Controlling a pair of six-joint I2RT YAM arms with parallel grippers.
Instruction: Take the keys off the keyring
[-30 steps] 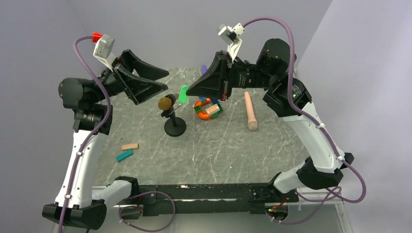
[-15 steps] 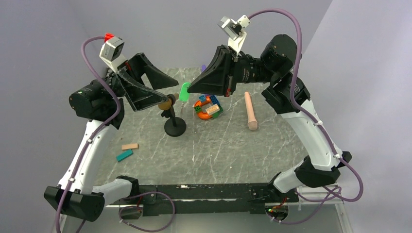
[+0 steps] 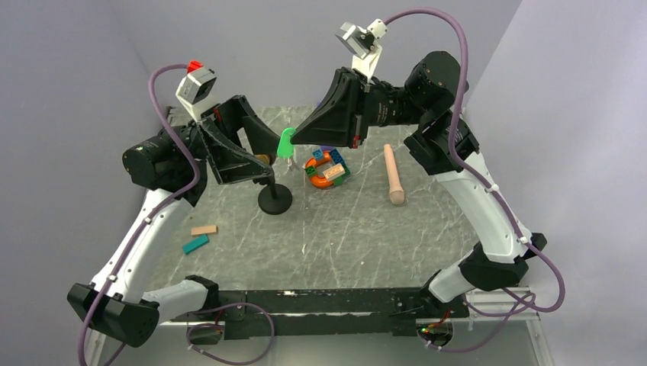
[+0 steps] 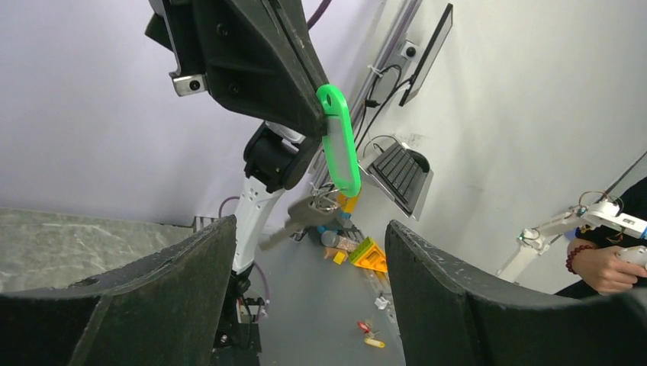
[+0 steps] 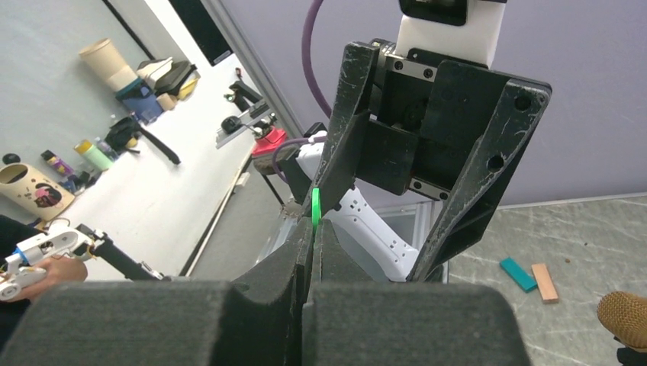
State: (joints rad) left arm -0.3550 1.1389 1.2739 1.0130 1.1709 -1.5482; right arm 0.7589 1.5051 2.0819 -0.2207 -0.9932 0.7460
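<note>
Top view: over the middle of the counter, toward its far edge, the right gripper (image 3: 294,141) pinches the top of the green key (image 3: 287,143), which hangs off the surface. The left gripper (image 3: 273,160) faces it with its jaws spread wide, one finger just beside the key. Below stand a toy microphone (image 3: 274,197) and, to its right, a cluster of coloured blocks (image 3: 326,169). A peach cylinder (image 3: 394,175) lies nearer the right edge, a teal block (image 3: 195,244) and a tan block (image 3: 204,229) near the left edge.

Left wrist view: the key dangles upright from the black fingers above. The thin keyring (image 4: 325,200) hangs at its lower end with a grey key-shaped piece (image 4: 299,218) on it, between the wide-open left fingers (image 4: 160,305) but touching neither.

Right wrist view: the right fingers are pressed together on the key, seen edge-on as a green sliver.
</note>
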